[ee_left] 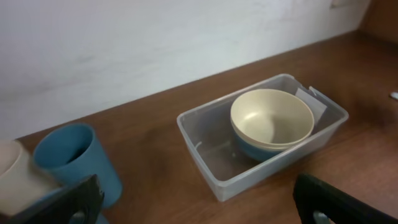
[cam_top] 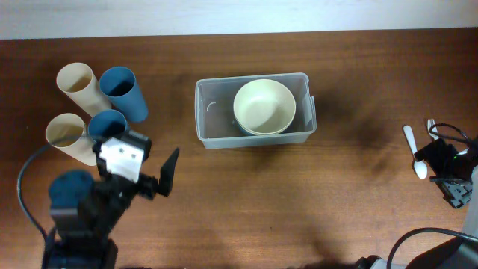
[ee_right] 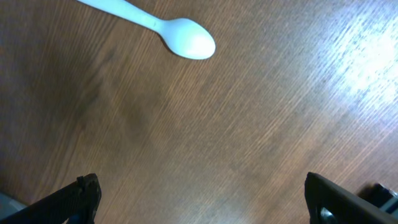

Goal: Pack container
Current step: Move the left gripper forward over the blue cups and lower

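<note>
Near the back-centre of the desk (cam_top: 246, 202) sits the container (cam_top: 215, 123), long side running left to right, clear walls, lid off.

Contents: cream bowl (cam_top: 264, 106) in the right half, mouth up. Left half is bare floor.

Far left of desk, well apart from the container: rear cream cup (cam_top: 78, 84), rear blue cup (cam_top: 123, 91), front cream cup (cam_top: 67, 133) and front blue cup (cam_top: 108, 123), clustered together.

Right edge of desk: white spoon (cam_top: 413, 149), just beside the right arm.

Left wrist view adds what the overhead hides. The cream bowl (ee_left: 272, 118) is nested in a blue bowl (ee_left: 255, 150) beneath it, only the blue side showing. The container (ee_left: 205, 152) carries a pale label (ee_left: 311, 102) at its right end. One blue cup (ee_left: 78, 162) stands upright at lower left.

Right wrist view: spoon (ee_right: 155, 28) lying flat, bowl end toward frame right, handle running off the top edge.

Left pincer (ee_left: 196, 196): fingers wide apart, nothing between them, well short of the container.

Right pincer (ee_right: 199, 199): fingers wide apart, over bare desk, spoon not between them.
</note>
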Tool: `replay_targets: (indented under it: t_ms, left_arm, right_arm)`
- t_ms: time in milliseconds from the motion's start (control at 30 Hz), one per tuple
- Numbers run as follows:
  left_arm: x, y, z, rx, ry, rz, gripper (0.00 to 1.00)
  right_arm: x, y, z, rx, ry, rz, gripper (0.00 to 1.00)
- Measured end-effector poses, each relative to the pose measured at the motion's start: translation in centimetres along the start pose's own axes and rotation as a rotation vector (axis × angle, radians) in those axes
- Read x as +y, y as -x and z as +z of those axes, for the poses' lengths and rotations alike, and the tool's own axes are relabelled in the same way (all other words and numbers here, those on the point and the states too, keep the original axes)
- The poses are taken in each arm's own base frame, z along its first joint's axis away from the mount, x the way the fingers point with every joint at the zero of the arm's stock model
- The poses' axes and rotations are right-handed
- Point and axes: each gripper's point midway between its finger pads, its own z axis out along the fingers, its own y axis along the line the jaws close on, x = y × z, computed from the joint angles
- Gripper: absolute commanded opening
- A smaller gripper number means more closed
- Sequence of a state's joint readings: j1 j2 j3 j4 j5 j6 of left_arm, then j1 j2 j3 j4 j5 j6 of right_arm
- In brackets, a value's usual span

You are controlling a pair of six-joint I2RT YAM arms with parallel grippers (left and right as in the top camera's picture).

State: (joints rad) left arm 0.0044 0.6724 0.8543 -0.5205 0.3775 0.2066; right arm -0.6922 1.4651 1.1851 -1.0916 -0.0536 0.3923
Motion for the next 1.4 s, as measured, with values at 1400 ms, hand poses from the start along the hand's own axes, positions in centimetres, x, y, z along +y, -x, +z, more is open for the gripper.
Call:
replay_targets:
  t_ms: [1400]
  left_arm:
    - [13.3, -12.5, 8.4, 0.803, 0.451, -0.363, 0.99]
  right_arm:
    - [0.0, 0.0, 0.0, 0.000, 0.000, 0.000, 0.99]
